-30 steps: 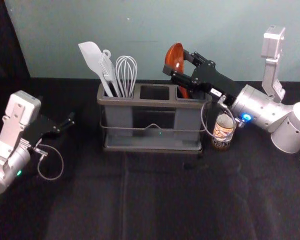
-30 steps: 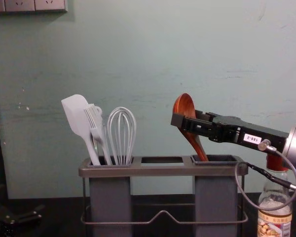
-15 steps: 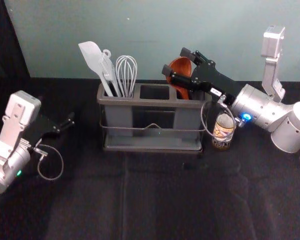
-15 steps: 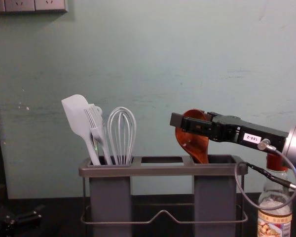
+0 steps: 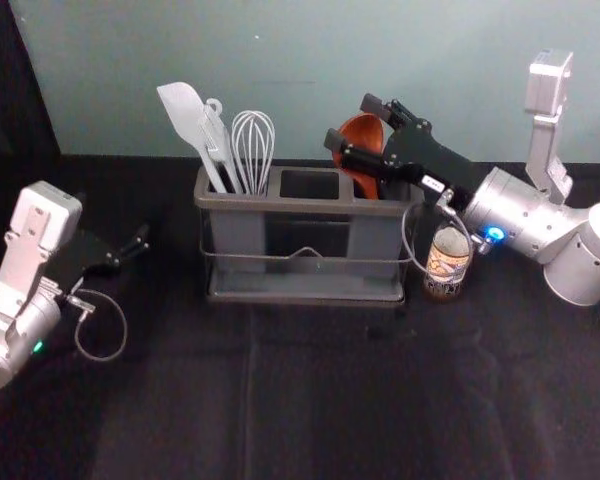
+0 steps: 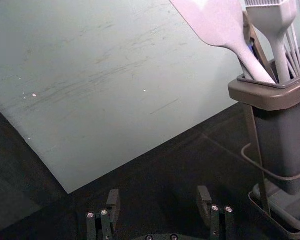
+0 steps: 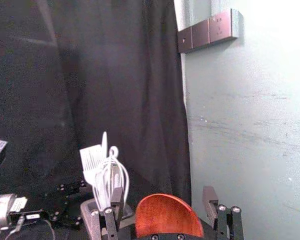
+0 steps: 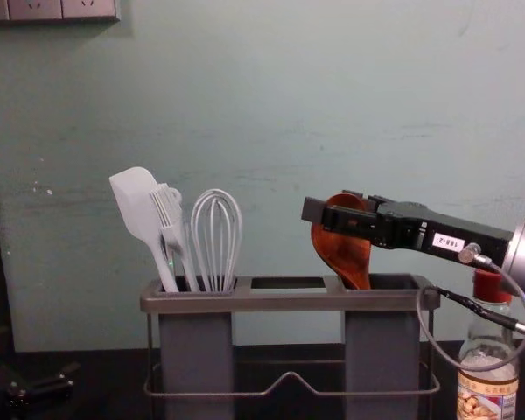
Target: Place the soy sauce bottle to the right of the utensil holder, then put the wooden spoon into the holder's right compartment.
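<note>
The wooden spoon (image 5: 362, 134) stands bowl up, its handle down in the right compartment of the utensil holder (image 5: 280, 205), leaning left in the chest view. My right gripper (image 5: 351, 122) is open, a finger on either side of the bowl; in the right wrist view, the spoon's bowl (image 7: 168, 216) sits low between the spread fingertips of my right gripper (image 7: 163, 196). The soy sauce bottle (image 8: 487, 359) stands upright just right of the holder, partly under my right arm. My left gripper (image 5: 130, 246) is parked at the left; in its wrist view the left gripper (image 6: 159, 197) is open.
A white spatula (image 8: 138, 203), a brush (image 8: 168, 212) and a whisk (image 8: 216, 236) stand in the holder's left compartment. The wall rises close behind the holder. A cable loop (image 8: 424, 324) hangs from my right wrist in front of the holder's right end.
My right gripper has opened and let go of the spoon. The spoon has sunk lower in the right compartment and its bowl has turned broad side to the front. The left arm has stayed still.
</note>
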You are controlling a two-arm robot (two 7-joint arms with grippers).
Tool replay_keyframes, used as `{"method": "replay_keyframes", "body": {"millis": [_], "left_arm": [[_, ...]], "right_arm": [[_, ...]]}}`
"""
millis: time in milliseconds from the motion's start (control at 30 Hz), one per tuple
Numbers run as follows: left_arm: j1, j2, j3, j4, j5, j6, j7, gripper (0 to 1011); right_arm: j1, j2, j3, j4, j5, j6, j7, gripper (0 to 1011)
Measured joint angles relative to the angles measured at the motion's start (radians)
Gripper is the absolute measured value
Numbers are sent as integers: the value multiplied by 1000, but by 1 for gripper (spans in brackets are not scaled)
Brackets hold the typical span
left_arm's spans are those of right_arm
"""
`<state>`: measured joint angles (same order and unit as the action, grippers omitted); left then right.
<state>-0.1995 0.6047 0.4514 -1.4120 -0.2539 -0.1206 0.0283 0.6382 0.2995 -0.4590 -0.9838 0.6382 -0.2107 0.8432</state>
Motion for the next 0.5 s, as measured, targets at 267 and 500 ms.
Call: {"method": "replay_keyframes", "body": {"millis": [267, 500], "left_arm": [[0, 0, 0, 0, 0, 0, 0, 1005], [0, 0, 0, 0, 0, 0, 0, 1005]], "right_arm": [[-46, 42, 11, -124, 0, 34, -49, 1004], [-88, 89, 25, -255, -2, 97, -135, 1004]]}}
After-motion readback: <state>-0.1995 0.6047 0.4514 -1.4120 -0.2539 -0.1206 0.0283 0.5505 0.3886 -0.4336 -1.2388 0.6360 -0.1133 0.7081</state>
